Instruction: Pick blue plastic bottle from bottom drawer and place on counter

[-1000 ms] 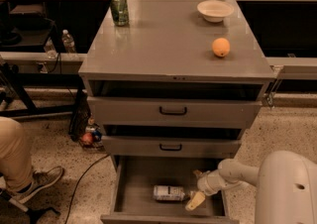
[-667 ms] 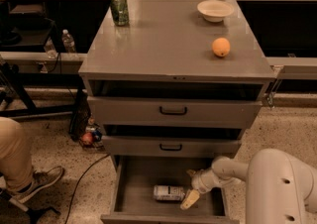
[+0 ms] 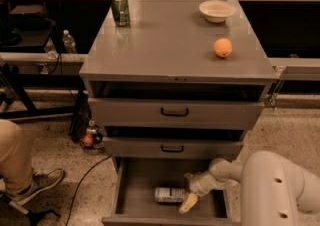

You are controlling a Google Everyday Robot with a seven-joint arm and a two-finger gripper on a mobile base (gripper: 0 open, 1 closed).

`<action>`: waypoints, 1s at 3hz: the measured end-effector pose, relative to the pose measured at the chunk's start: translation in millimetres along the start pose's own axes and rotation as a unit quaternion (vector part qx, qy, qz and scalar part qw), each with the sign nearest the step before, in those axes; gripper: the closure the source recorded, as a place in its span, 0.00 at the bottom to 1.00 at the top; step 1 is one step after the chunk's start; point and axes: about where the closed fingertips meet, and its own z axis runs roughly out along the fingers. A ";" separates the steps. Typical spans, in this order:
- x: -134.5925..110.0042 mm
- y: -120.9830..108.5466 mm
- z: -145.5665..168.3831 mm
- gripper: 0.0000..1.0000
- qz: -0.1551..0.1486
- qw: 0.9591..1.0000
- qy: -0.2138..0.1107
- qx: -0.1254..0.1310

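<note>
Speckled floor [image 3: 45, 140] nearest, with a tan-trousered leg [image 3: 12, 162] and grey shoe [image 3: 42, 184] at eight o'clock. At centre, grey cabinet with bottom drawer [image 3: 135, 190] pulled open below two shallower drawers [image 3: 175, 112] with black handles. Farther up, glossy grey counter [image 3: 170, 40] carrying an orange [image 3: 223, 47] at three o'clock, a white bowl [image 3: 217, 10] at one, a green can [image 3: 120, 9] at eleven. Beyond, clear water bottles [image 3: 69, 41] at ten o'clock.

Blue plastic bottle [image 3: 169, 195]: lies on its side on the bottom drawer's floor, white label with dark print showing.

Gripper [image 3: 189, 201]: sits low inside the same drawer at the bottle's three o'clock, just beside it; it is open; contact cannot be told.
</note>
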 end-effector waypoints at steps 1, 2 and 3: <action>-6.9 -5.5 27.5 0.00 -0.028 1.000 -0.009 -0.009; -13.7 -9.2 50.3 0.00 -0.053 0.998 -0.022 -0.015; -12.8 -10.5 61.9 0.03 -0.066 0.997 -0.031 -0.012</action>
